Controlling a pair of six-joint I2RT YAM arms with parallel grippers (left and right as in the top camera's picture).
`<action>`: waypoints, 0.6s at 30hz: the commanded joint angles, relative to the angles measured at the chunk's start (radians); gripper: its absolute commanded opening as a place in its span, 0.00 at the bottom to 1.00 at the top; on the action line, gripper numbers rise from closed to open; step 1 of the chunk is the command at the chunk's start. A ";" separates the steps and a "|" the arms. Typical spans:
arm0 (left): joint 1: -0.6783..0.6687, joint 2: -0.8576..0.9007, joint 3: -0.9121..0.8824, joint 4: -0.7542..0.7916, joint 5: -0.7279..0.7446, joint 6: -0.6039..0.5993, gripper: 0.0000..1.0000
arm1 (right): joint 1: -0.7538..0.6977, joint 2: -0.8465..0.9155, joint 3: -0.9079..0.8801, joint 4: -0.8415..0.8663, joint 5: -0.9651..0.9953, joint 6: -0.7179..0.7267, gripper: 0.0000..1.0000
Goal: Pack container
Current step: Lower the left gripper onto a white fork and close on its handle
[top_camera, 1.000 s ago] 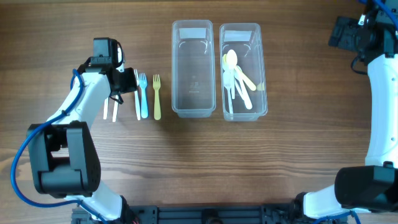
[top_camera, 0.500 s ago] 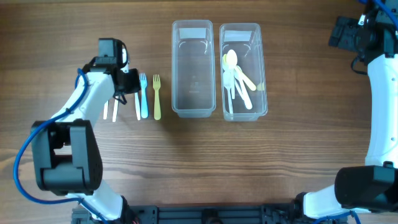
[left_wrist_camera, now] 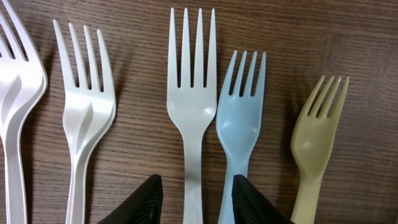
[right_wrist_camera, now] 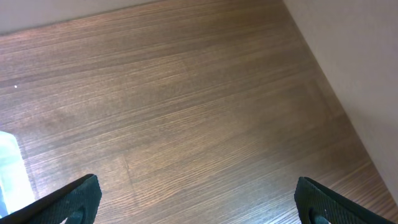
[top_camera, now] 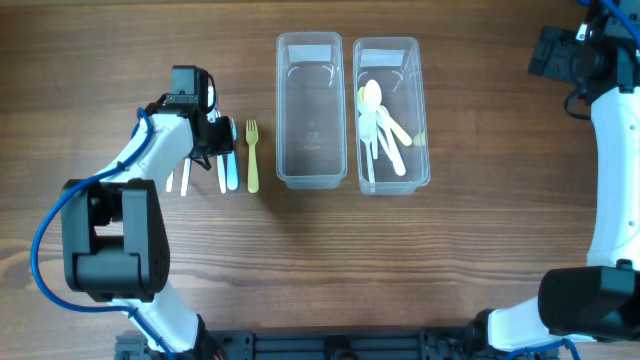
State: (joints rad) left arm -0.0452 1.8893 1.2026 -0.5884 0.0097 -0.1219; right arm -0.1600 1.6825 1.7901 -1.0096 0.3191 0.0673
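Note:
Several plastic forks lie side by side on the table left of two clear containers. In the left wrist view they are two white forks (left_wrist_camera: 84, 118), an off-white fork (left_wrist_camera: 191, 106), a blue fork (left_wrist_camera: 241, 124) and a yellow fork (left_wrist_camera: 314, 143). My left gripper (left_wrist_camera: 196, 196) is open and low, and its jaws straddle the off-white fork's handle. The blue handle lies by the right finger. In the overhead view the left gripper (top_camera: 215, 135) covers the fork heads. The left container (top_camera: 309, 165) is empty. The right container (top_camera: 392, 175) holds several pale spoons (top_camera: 380, 120). My right gripper (right_wrist_camera: 196, 205) is wide open and empty.
My right arm (top_camera: 610, 150) stands along the table's right edge, with its gripper (top_camera: 550, 52) at the far right corner, away from the containers. A corner of a clear container (right_wrist_camera: 7, 165) shows at the left edge of the right wrist view.
My left gripper has moved right, from over the two white forks to over the off-white and blue forks. The right arm has not moved.

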 commanded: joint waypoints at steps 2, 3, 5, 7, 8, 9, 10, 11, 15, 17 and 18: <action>-0.001 0.047 0.007 -0.009 0.014 -0.021 0.38 | 0.002 0.004 0.008 0.003 0.017 0.011 1.00; -0.001 0.053 0.007 -0.007 0.011 -0.021 0.38 | 0.002 0.004 0.008 0.003 0.017 0.011 0.99; -0.001 0.068 0.007 -0.005 -0.001 -0.022 0.38 | 0.002 0.004 0.008 0.003 0.017 0.011 1.00; 0.000 0.080 0.007 -0.006 -0.004 -0.022 0.38 | 0.002 0.004 0.008 0.003 0.017 0.011 1.00; 0.000 0.085 0.007 -0.006 -0.004 -0.022 0.38 | 0.002 0.004 0.008 0.003 0.017 0.011 1.00; -0.001 0.090 0.007 -0.005 -0.004 -0.022 0.38 | 0.002 0.004 0.008 0.003 0.017 0.011 0.99; 0.000 0.093 0.007 -0.001 -0.008 -0.025 0.38 | 0.002 0.004 0.008 0.003 0.017 0.011 1.00; -0.001 0.094 0.007 0.002 -0.009 -0.025 0.38 | 0.002 0.004 0.008 0.003 0.017 0.011 1.00; -0.001 0.094 0.007 0.009 -0.008 -0.025 0.31 | 0.002 0.004 0.008 0.003 0.017 0.011 1.00; -0.001 0.094 0.007 0.008 -0.008 -0.025 0.19 | 0.002 0.004 0.008 0.003 0.017 0.011 1.00; -0.001 0.094 0.008 0.008 -0.008 -0.025 0.15 | 0.002 0.004 0.008 0.003 0.017 0.011 1.00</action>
State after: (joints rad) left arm -0.0452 1.9522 1.2076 -0.5793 -0.0013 -0.1432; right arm -0.1600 1.6825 1.7901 -1.0092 0.3191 0.0673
